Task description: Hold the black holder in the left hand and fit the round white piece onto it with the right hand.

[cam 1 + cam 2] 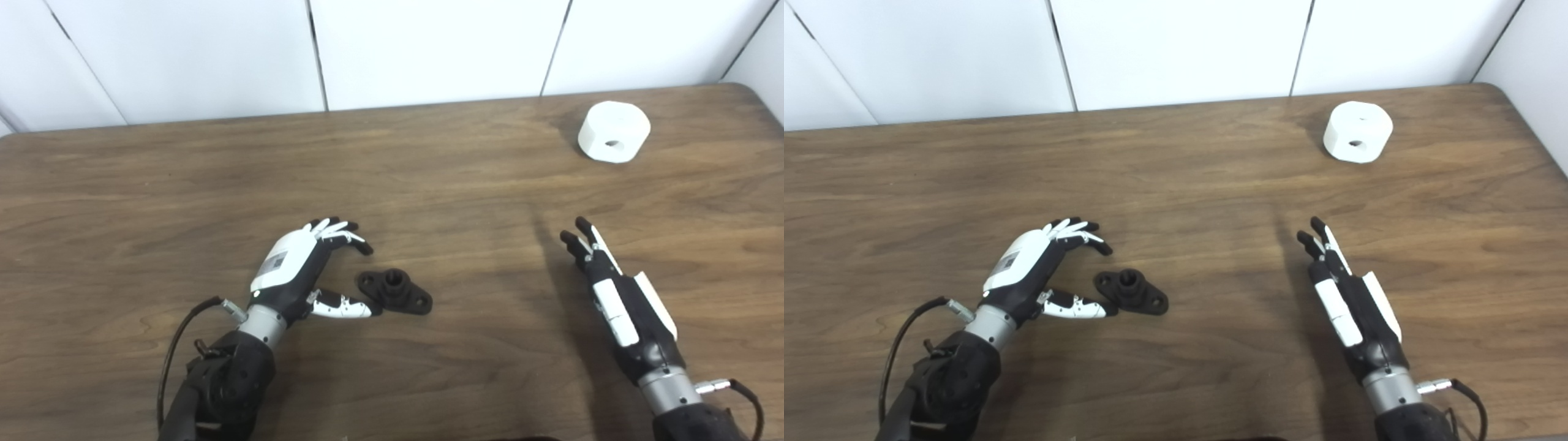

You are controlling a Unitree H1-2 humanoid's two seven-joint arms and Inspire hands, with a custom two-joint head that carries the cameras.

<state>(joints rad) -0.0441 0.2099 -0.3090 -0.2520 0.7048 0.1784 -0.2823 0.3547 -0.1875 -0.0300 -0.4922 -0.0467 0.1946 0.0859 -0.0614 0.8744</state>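
Left hand fingers spread around small black flanged holder (not gripped), right hand fingers straight, together, round white piece far off, brown wooden table.

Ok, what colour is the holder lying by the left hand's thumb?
Black all over, the holder lies flat on the brown wooden table; the left eye view shows it best.

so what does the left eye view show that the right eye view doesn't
Only the left eye view: very little extra, just more wall on the left. Only the right eye view: a little more of the table's right edge and the side wall beyond it. Both: the open left hand beside the black holder, thumb close to its flange, contact unclear; the open right hand empty; the round white piece lying far right.
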